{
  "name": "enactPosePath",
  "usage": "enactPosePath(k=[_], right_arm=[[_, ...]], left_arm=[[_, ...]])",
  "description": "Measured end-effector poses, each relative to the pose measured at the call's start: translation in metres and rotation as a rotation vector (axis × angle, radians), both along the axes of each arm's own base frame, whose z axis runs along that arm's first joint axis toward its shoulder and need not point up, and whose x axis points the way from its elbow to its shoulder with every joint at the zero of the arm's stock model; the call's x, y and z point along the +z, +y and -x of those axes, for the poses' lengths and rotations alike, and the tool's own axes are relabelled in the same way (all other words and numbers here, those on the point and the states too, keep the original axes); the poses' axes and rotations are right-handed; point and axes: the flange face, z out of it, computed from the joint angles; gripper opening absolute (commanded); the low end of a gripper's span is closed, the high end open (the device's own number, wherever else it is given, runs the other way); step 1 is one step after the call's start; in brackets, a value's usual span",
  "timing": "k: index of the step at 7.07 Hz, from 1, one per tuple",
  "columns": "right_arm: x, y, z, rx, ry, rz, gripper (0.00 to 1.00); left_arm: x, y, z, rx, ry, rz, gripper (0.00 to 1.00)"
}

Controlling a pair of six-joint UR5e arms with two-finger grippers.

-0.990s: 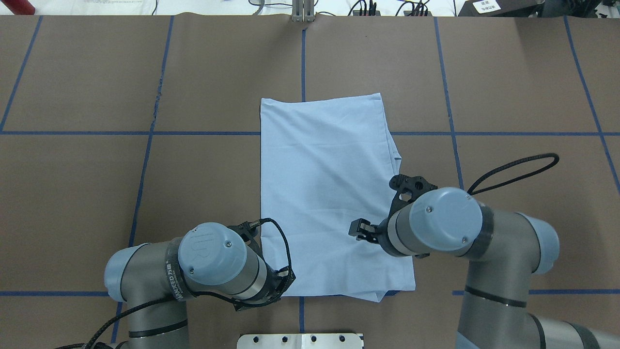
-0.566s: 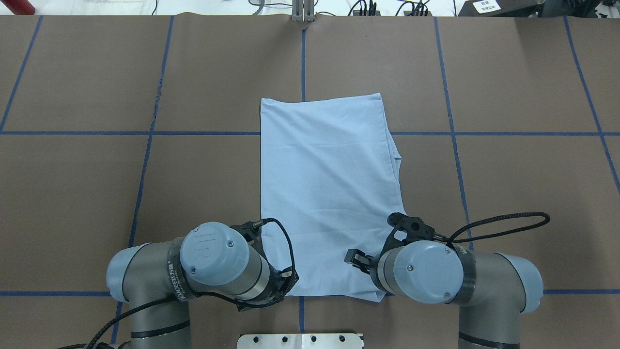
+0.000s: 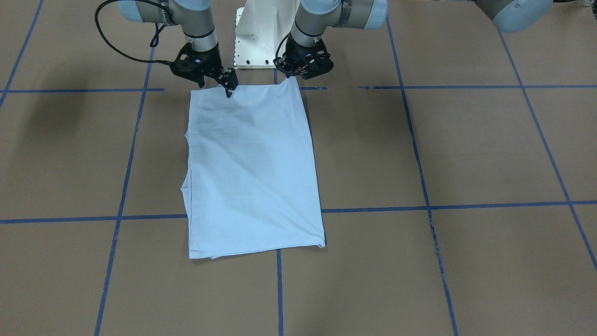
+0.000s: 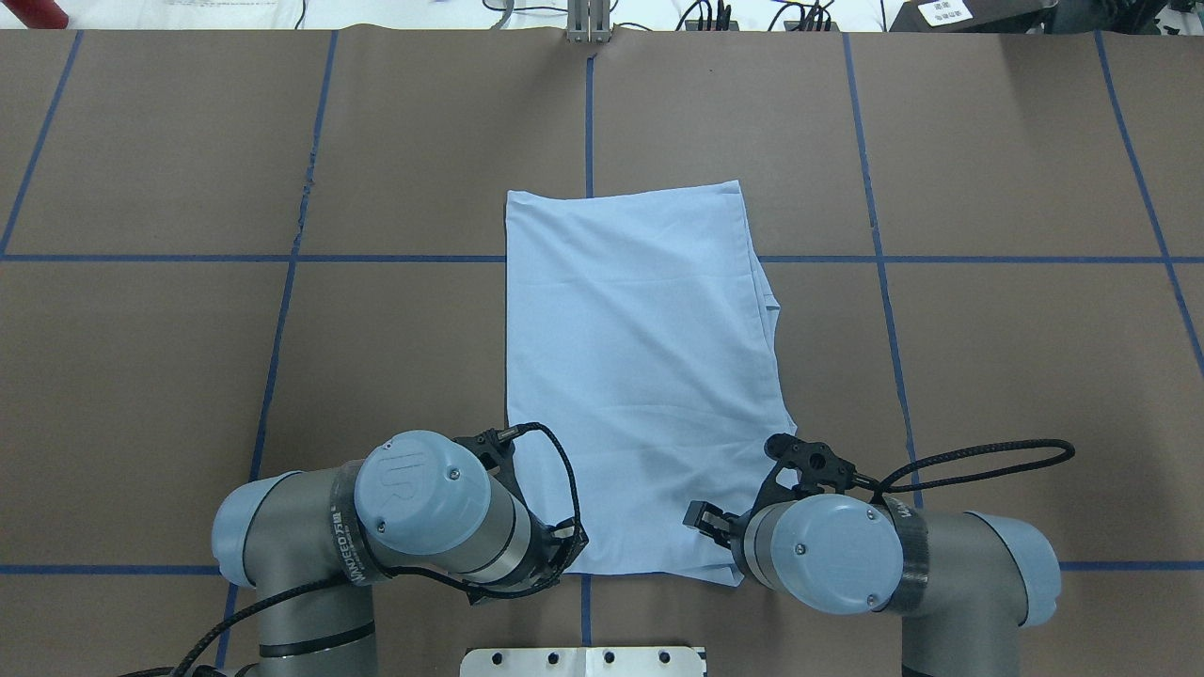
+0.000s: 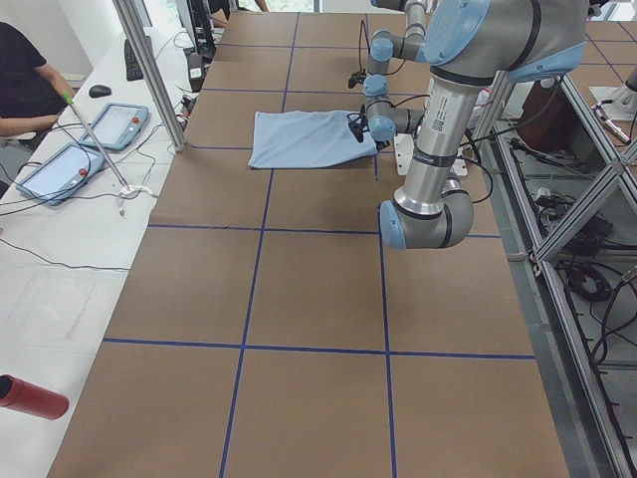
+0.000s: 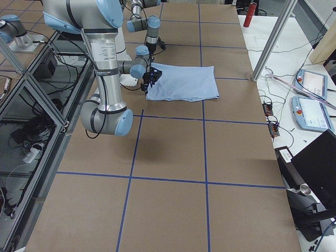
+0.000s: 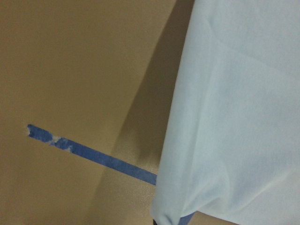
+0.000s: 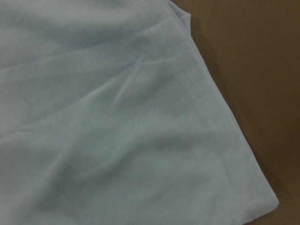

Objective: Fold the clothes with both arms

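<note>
R gripper (image 3: 216,88) shifted hemward, jaws apart; front view: L gripper (image 3: 298,74) pinching T-shirt (image 3: 252,168) corner.

The bench (image 4: 188,141) is lit brightly and evenly from overhead. A soft shadow (image 3: 51,116) is thrown on it in the front view (another is seen in the right-side view). The shirt (image 7: 234,93) is rendered slightly blurred in the left wrist view. The right wrist view is dimmer, though stitching is resolved.

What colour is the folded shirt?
The shirt is plain light blue, clearest in the overhead view.
</note>
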Motion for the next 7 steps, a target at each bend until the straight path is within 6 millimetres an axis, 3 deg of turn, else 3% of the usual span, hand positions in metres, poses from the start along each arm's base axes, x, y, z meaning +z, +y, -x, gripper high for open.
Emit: enactPosePath(k=[1, 3, 5, 6, 7], right_arm=[[0.0028, 0.0023, 0.0015, -0.004, 0.006, 0.001, 1.0], [0.0055, 0.0049, 0.0042, -0.009, 0.013, 0.002, 0.45], [0.0038, 0.0053, 0.0043, -0.013, 0.01, 0.003, 0.08], [0.0025, 0.0054, 0.0042, -0.015, 0.007, 0.003, 0.0], [0.0008, 0.0054, 0.004, -0.017, 0.004, 0.003, 0.0]], left_arm=[[-0.0008, -0.0002, 0.0003, 0.0, 0.001, 0.0, 0.0], [-0.0018, -0.0003, 0.0004, -0.001, 0.003, -0.001, 0.0], [-0.0039, -0.0004, 0.0003, -0.001, 0.006, -0.002, 0.0], [-0.0046, -0.0004, 0.0003, -0.001, 0.008, -0.002, 0.0], [-0.0049, -0.0004, 0.0003, -0.001, 0.008, -0.002, 0.0]])
